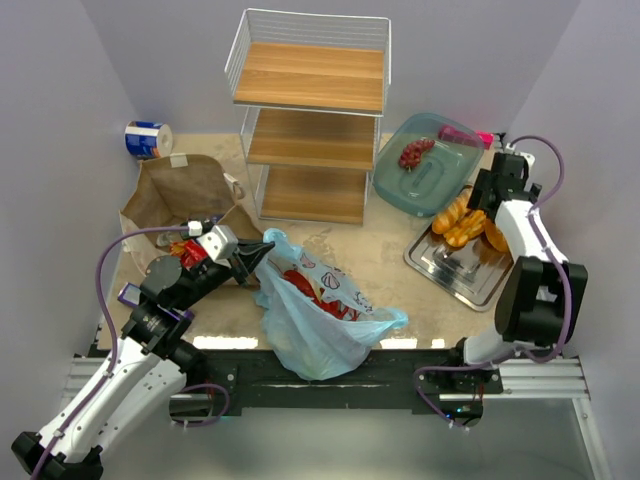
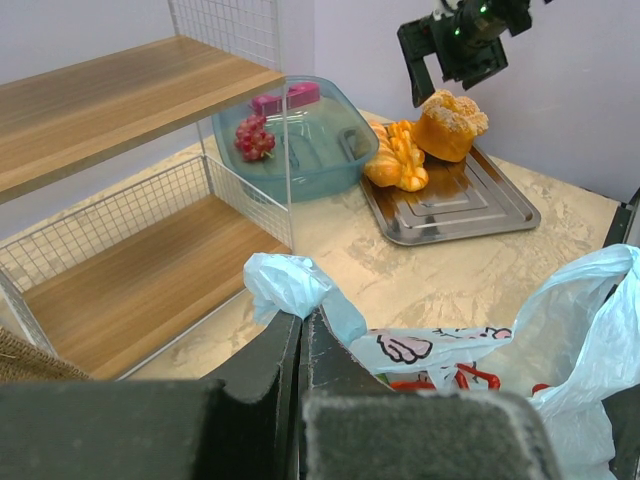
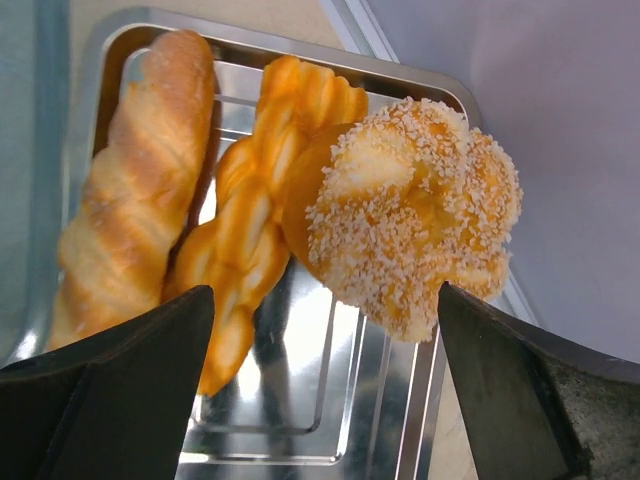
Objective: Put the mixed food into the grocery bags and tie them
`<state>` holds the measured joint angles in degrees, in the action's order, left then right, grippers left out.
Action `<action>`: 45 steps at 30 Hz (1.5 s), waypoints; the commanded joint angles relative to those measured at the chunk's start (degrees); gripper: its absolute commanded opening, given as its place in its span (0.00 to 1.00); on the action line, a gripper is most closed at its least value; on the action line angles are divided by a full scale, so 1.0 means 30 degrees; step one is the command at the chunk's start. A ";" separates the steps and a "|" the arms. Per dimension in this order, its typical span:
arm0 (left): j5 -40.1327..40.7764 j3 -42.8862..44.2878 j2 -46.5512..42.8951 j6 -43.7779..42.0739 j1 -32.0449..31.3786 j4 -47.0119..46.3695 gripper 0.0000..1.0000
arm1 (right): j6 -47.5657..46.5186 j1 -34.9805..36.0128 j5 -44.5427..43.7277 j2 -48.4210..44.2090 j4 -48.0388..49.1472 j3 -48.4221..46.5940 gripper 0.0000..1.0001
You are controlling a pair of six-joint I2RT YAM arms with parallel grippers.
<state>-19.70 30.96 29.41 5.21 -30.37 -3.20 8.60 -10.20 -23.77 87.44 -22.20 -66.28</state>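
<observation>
My left gripper [image 1: 262, 250] is shut on the rim of the light-blue plastic bag [image 1: 320, 325], which lies at the table's front with red food inside. In the left wrist view the pinched bag rim [image 2: 290, 285] bunches above my shut gripper [image 2: 298, 318]. The brown paper bag [image 1: 185, 190] lies at the left. My right gripper [image 1: 482, 200] is open above the orange-brown breads [image 1: 465, 222] on the steel tray [image 1: 470, 270]. In the right wrist view my right gripper [image 3: 325, 320] straddles a sesame bun [image 3: 415, 215] and part of a twisted bread [image 3: 250, 215], with a long loaf [image 3: 135, 180] outside the left finger.
A wire rack with wooden shelves [image 1: 310, 115] stands at the back centre. A teal see-through dish [image 1: 430, 165] holding a dark red item sits right of it. A blue-and-white roll [image 1: 148, 138] lies in the back left corner. Walls close in on both sides.
</observation>
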 commanded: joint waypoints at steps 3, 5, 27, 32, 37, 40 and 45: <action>0.0123 0.0403 -0.0047 0.0079 0.0133 -0.0251 0.00 | -0.1750 -0.1169 -0.1247 0.2404 0.2183 -0.1078 0.93; 0.0093 0.0403 0.0011 0.0079 0.0133 -0.0251 0.00 | -0.1987 -0.1521 -0.0810 0.3192 0.2417 -0.1167 0.90; -0.2159 -0.0007 -0.0398 -0.0243 0.0133 -0.1508 0.00 | 0.1908 0.0932 1.4134 -1.2107 0.3693 0.0996 0.00; -0.3714 -0.0505 -0.0779 -0.0360 0.0133 -0.2534 0.00 | 0.2085 0.7812 1.9407 -1.3941 0.7016 0.3575 0.00; -0.3599 -0.0623 -0.0633 -0.0623 0.0133 -0.2536 0.00 | 0.0682 1.2851 1.8940 -1.2480 0.5584 0.4571 0.00; -0.3365 -0.0681 -0.0545 -0.0683 0.0133 -0.2507 0.00 | 0.0706 1.4320 1.8529 -1.1864 0.5523 0.5798 0.00; -0.3071 -0.0769 -0.0399 -0.0800 0.0133 -0.2507 0.00 | 0.1233 1.7102 1.7330 -1.1188 0.5991 0.7414 0.00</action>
<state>-29.06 29.12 27.90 4.62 -30.37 -7.31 11.97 35.46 29.54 55.05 -6.87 -45.41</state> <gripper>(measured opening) 0.018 0.111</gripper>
